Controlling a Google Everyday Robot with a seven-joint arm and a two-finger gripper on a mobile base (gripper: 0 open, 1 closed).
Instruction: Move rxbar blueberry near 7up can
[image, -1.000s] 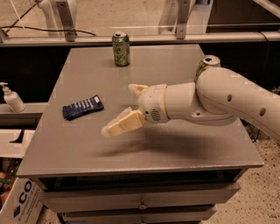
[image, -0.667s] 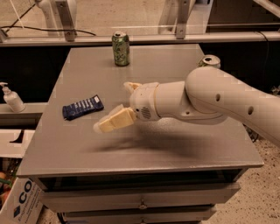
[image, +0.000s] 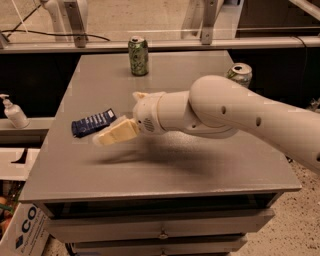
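The rxbar blueberry (image: 93, 122) is a flat dark blue bar with white lettering, lying on the left part of the grey table (image: 165, 165). The 7up can (image: 239, 74) stands at the table's right edge, partly hidden behind my white arm (image: 235, 112). My gripper (image: 118, 117) hovers just right of the bar, close above the table. It is open and empty, with one cream finger (image: 117, 134) reaching toward the bar's near right end.
A darker can with a mottled green pattern (image: 138, 56) stands at the back middle of the table. A soap dispenser bottle (image: 13, 112) sits on a ledge to the left. A cardboard box (image: 22, 227) is on the floor at lower left.
My arm and gripper have moved left across the table, closing in on the bar. The bar and both cans have not moved.
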